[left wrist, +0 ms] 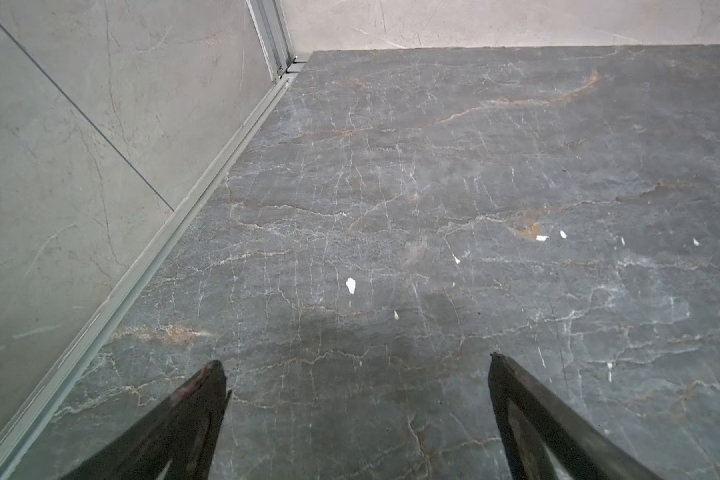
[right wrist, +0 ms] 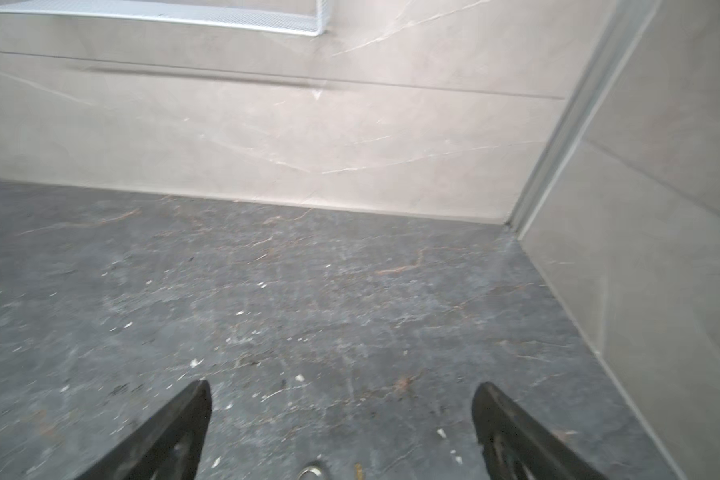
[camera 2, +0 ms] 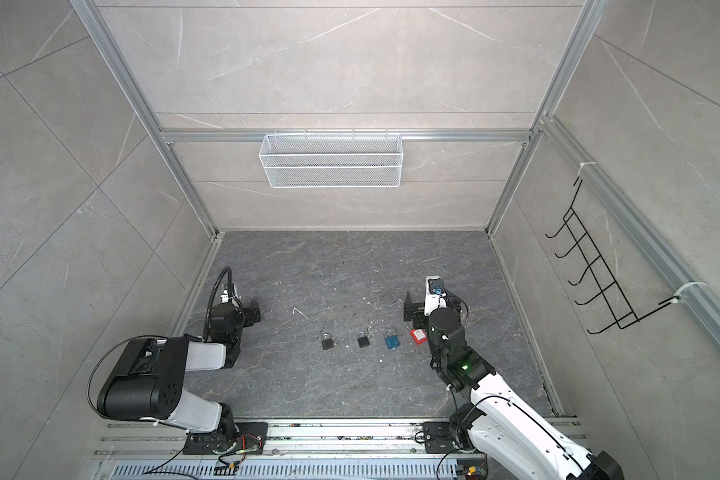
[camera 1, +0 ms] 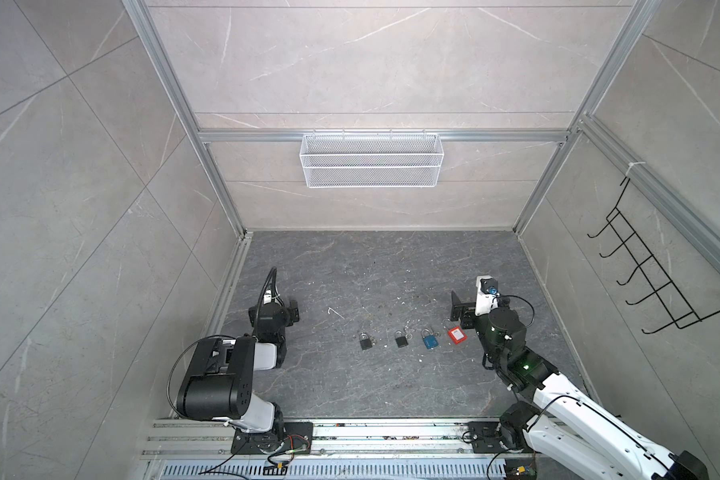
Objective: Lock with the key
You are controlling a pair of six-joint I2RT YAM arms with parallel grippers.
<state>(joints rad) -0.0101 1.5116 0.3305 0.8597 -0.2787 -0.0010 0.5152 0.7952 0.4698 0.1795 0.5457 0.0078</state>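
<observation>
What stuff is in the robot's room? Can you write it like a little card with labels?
Locks, left to right: first black padlock, second black padlock, blue padlock, red padlock
Where: lying on the dark table, between the arms
Left gripper: open, empty
Right gripper: open, empty, nearest the red padlock
Back wall: white wire basket

I can read no writing anywhere. The small red square padlock (camera 1: pixel 456 335), right of the frame's centre, bears a white label, its print too small for me.
</observation>
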